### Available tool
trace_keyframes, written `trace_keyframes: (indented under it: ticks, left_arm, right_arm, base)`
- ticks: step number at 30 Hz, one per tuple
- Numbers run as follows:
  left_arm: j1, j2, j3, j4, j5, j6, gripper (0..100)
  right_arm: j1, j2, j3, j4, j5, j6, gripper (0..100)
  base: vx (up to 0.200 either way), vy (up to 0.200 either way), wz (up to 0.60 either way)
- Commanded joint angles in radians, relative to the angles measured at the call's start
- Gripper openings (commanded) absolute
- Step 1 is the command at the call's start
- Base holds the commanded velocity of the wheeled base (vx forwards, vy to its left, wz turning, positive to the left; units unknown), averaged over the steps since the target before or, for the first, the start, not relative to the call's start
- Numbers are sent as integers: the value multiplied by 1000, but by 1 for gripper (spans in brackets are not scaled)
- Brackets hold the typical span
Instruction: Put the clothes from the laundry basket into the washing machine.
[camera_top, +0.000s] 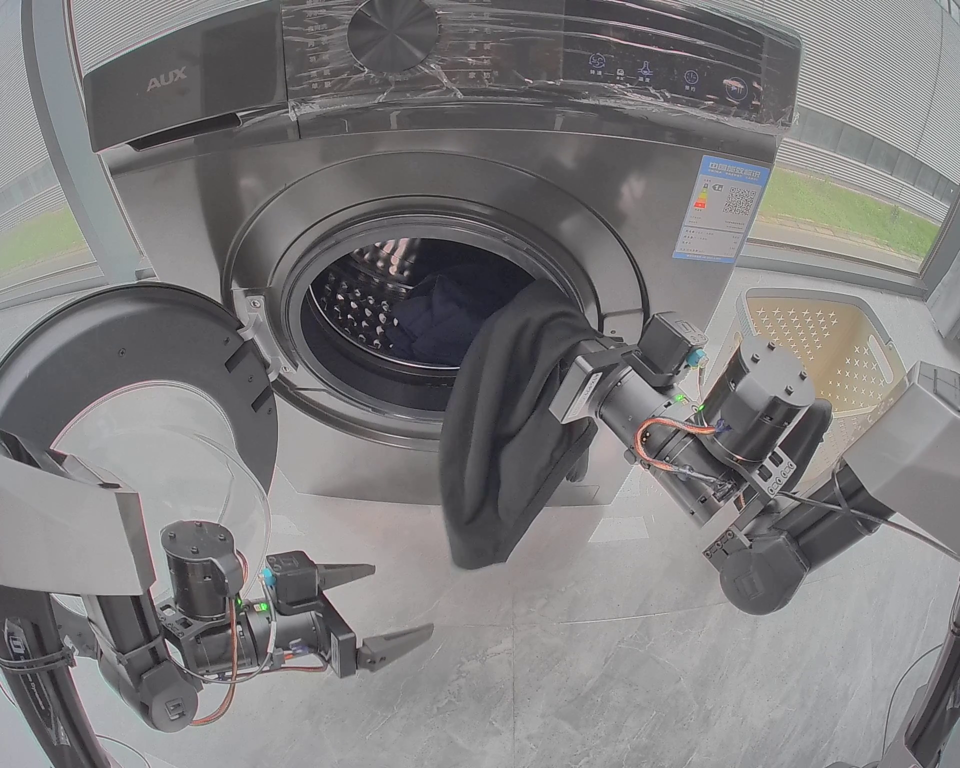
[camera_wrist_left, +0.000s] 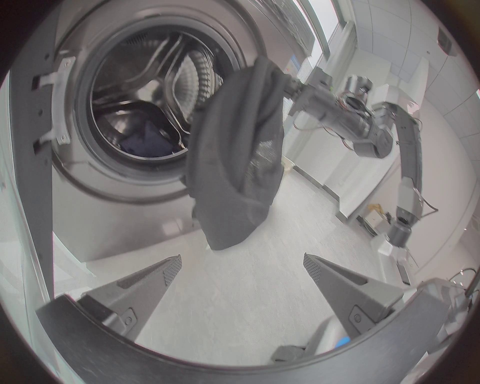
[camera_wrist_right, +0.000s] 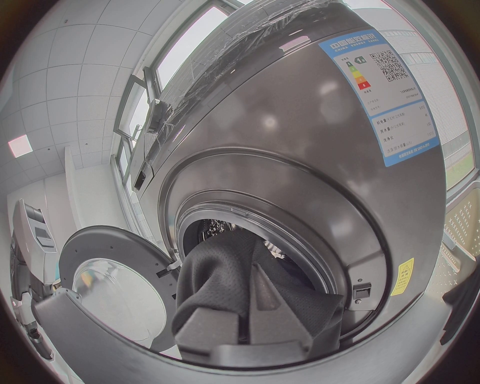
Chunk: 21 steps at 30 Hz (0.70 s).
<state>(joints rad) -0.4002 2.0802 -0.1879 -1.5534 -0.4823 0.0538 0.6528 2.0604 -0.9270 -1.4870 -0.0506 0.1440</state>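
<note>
One dark garment hung pinched in the right hand before the washing machine. Its tail might snag the door rim; the left hand gaped empty.

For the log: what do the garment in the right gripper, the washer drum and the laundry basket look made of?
The garment looks like matte dark knit, probably fine mesh: tiny holes, limp drape. The drum is shiny perforated metal, likely stainless steel, given its reflections. The laundry basket seems moulded beige plastic with cut-out patterns.
</note>
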Motion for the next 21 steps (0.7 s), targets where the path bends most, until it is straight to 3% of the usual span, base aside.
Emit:
trace_keyframes:
  ticks: [1, 3, 6, 10, 15, 21]
  left_arm:
    - [-3, 26, 51, -4, -38, 43, 100]
    - [-3, 17, 33, -5, -41, 50, 100]
    - [-3, -29, -51, -2, -28, 37, 100]
    - [-9, -71, -134, -2, 27, 32, 100]
    - [-88, -65, -242, -1, 42, -43, 100]
    - [-98, 8, -329, -2, 45, -58, 100]
  right_arm:
    - [5, 20, -4, -1, 0, 0, 0]
    - [15, 27, -1, -2, 0, 2, 0]
    - [30, 35, 10, -2, 0, 2, 0]
    - [57, 38, 25, 4, 0, 0, 0]
    - [79, 50, 10, 16, 0, -9, 0]
    - [94, 61, 4, 7, 0, -9, 0]
  base:
    - [0, 0, 0]
    - [0, 0, 0]
    - [0, 0, 0]
    - [0, 0, 0]
    - [0, 0, 0]
    - [0, 0, 0]
